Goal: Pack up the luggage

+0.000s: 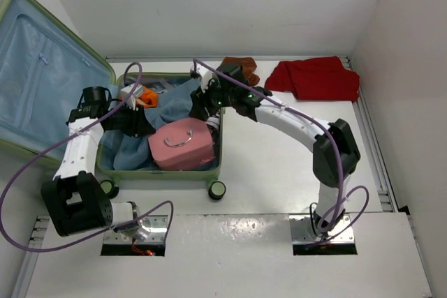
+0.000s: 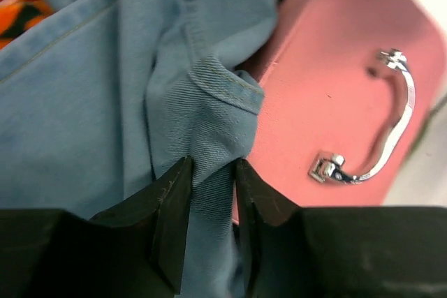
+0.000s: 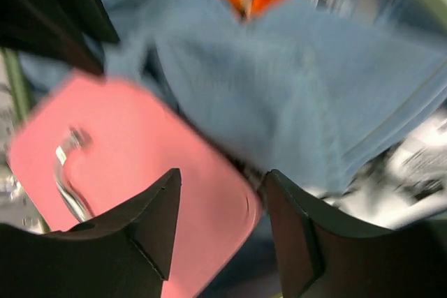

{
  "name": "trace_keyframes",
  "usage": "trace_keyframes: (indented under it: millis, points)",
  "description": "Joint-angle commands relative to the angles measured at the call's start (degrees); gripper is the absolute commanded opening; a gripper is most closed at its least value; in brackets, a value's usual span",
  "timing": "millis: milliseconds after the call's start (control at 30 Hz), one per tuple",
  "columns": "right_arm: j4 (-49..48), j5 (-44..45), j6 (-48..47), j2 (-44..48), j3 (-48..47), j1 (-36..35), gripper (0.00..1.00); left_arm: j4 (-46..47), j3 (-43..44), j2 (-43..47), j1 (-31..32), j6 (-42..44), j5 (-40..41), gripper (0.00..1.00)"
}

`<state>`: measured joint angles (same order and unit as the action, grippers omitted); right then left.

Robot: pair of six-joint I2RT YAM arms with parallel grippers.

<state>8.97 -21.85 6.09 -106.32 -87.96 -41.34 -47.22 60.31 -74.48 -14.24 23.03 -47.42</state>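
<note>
The luggage (image 1: 162, 174) lies open, its blue-lined lid (image 1: 42, 82) standing up at the left. Inside its base are a blue denim garment (image 1: 174, 99), a small pink case (image 1: 183, 143) with a metal handle, and an orange item (image 1: 144, 97). My left gripper (image 2: 211, 162) is down in the base, shut on a fold of the denim garment (image 2: 105, 88) right beside the pink case (image 2: 335, 82). My right gripper (image 3: 222, 172) hangs open over a corner of the pink case (image 3: 140, 144) at the base's right side, with nothing held. That view is blurred.
A red cloth (image 1: 318, 78) lies crumpled at the back right of the table. A brown item (image 1: 241, 68) sits behind the right wrist. The suitcase wheel (image 1: 218, 190) sticks out at the front. White walls close in on both sides.
</note>
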Motion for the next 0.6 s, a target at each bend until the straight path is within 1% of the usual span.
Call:
trace_keyframes:
  millis: [0,33,100,167,233,267,300,333,367,400,467,500,567]
  points:
    - [2.28,-1.71,1.91,-1.43,2.7,-0.05,0.53,2.83,-5.02,-2.16,1.41,-1.58,10.31,0.34]
    - [2.89,-1.8,2.26,-1.87,2.88,0.12,0.54,5.8,-6.08,-3.29,2.1,-5.24,13.98,0.32]
    - [3.15,-3.73,4.01,-4.32,2.8,0.64,0.58,5.3,-5.56,-5.23,2.11,-6.84,16.47,0.29]
    - [2.55,-4.08,6.2,-6.17,2.71,0.91,0.63,5.3,-4.95,-6.9,2.11,-7.46,19.89,0.29]
    - [0.53,-5.13,7.09,-7.76,2.71,1.09,0.63,5.3,-4.94,-6.91,1.59,-6.69,18.34,0.29]
    - [0.17,-6.44,7.53,-8.11,2.01,1.52,0.53,5.3,-4.94,-6.91,1.06,-6.07,15.19,0.3]
    - [0.52,-7.67,8.32,-8.72,1.57,1.53,0.48,5.3,-4.94,-5.52,0.27,-6.06,14.38,0.3]
    - [1.3,-8.21,8.41,-8.64,1.04,1.44,0.44,5.3,-4.94,-4.81,0.27,-6.06,13.76,0.32]
    - [2.09,-9.43,8.07,-8.46,1.13,1.53,0.41,5.3,-4.33,-4.02,-2.08,-6.06,12.1,0.38]
    - [4.1,-10.23,7.11,-7.5,1.48,1.61,0.35,4.69,-3.81,-3.14,-3.24,-5.45,7.21,0.43]
    - [6.22,-11.73,5.26,-5.74,3.66,1.18,0.31,4.68,-1.53,0.02,-4.83,-5.45,2.62,0.52]
    - [8.84,-11.64,4.55,-4.52,4.37,1.52,0.28,4.68,-0.65,0.73,-4.83,-5.45,1.12,0.59]
    - [11.67,-12.08,2.01,-1.45,7.88,1.44,0.22,5.39,1.11,1.26,-4.83,-7.11,-1.26,0.6]
